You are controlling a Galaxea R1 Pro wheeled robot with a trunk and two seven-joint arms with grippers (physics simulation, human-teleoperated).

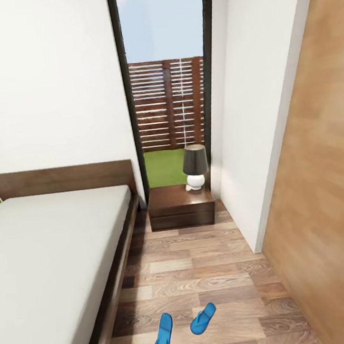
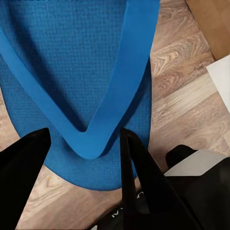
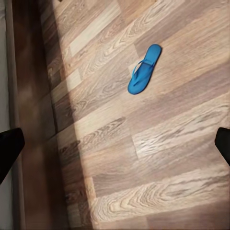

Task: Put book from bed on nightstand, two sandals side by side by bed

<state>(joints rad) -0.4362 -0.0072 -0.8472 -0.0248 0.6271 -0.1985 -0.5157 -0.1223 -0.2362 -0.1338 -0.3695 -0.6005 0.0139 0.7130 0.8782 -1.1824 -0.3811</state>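
Observation:
Two bright blue sandals show low in the head view, on the plank floor right of the bed [image 1: 54, 258]. The left sandal [image 1: 163, 336] looks raised and tilted. In the left wrist view this sandal [image 2: 72, 62] is very close, and my left gripper [image 2: 81, 163] is shut on its toe end, one dark finger on each side of the strap's V. The other sandal [image 1: 203, 318] lies flat on the floor. The right wrist view has that sandal [image 3: 144, 68] well beyond my open right gripper [image 3: 115, 143], which hangs over bare planks. The book is out of view.
A dark brown nightstand [image 1: 181, 205] carrying a black-shaded lamp [image 1: 195, 167] stands at the far end of the aisle, below a tall window. A white wall [image 1: 242, 133] and a brown wooden panel [image 1: 322, 188] bound the aisle's right side. The bed frame [image 3: 28, 124] runs alongside my right gripper.

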